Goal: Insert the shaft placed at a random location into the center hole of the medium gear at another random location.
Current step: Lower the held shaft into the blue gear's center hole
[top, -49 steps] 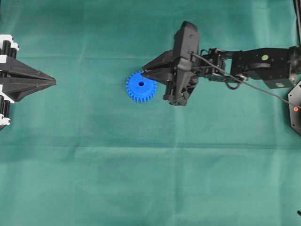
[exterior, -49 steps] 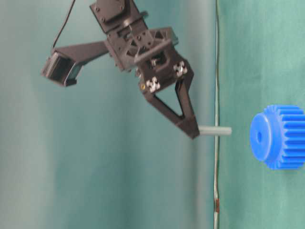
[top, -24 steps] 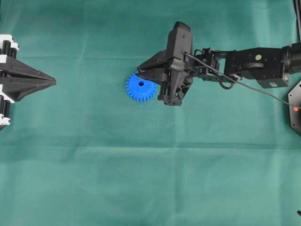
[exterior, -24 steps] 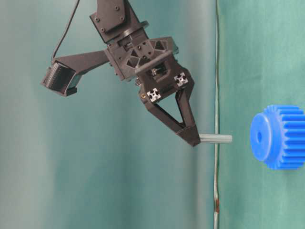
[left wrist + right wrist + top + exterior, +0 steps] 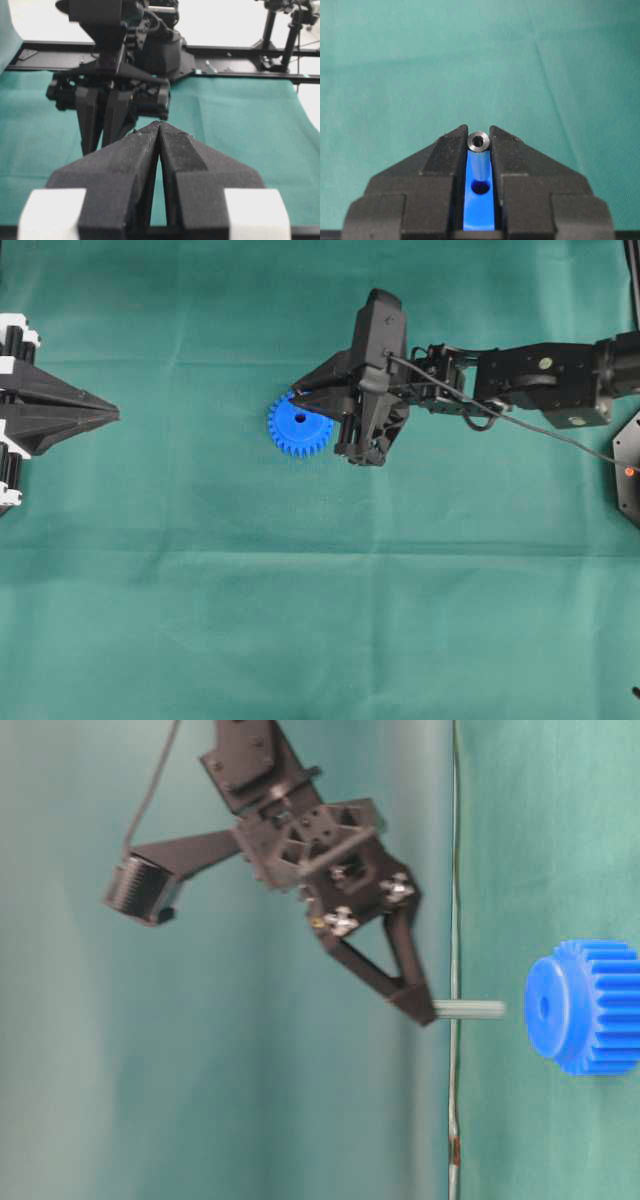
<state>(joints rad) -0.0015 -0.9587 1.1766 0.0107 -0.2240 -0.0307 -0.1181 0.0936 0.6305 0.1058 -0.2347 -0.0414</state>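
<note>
Both right jaws pinch the shaft (image 5: 468, 1009), poised above the medium gear (image 5: 585, 1007); left jaws closed.

shaft (image 5: 470, 1009): grey pin, aimed at hub | medium gear (image 5: 300, 424): blue, flat on cloth

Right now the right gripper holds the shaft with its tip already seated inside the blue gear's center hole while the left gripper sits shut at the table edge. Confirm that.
Not quite. The shaft is not seated yet: the table-level view shows a clear gap between its tip and the medium gear. It lines up with the center hole. The right gripper does hold it, and the left gripper is shut.
</note>
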